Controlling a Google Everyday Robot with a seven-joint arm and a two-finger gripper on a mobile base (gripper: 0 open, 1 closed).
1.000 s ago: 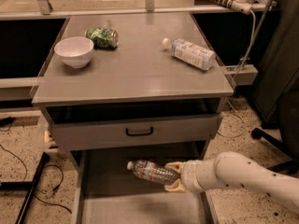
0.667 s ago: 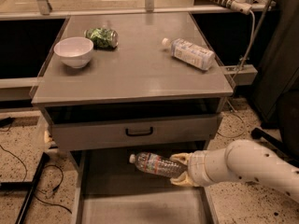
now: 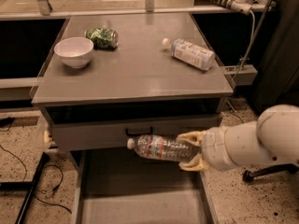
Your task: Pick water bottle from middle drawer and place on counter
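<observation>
My gripper (image 3: 190, 150) is shut on the base end of the water bottle (image 3: 159, 147), a small clear crinkled bottle with a white cap and a dark reddish label band. The bottle lies horizontally in the air, cap pointing left, in front of the closed drawer front and above the open middle drawer (image 3: 135, 195). The white arm comes in from the right. The counter (image 3: 135, 69) is the grey tabletop above and behind the bottle.
On the counter stand a white bowl (image 3: 74, 51), a green can (image 3: 103, 37) and a fatter bottle with a pale label (image 3: 190, 53) lying on its side. The grey drawer front has a black loop handle (image 3: 139, 132). A cable-wrapped fixture (image 3: 233, 1) stands at the back right.
The gripper has lifted the water bottle out of the middle drawer, up to the height of the drawer front, and the arm has drawn closer to the camera.
</observation>
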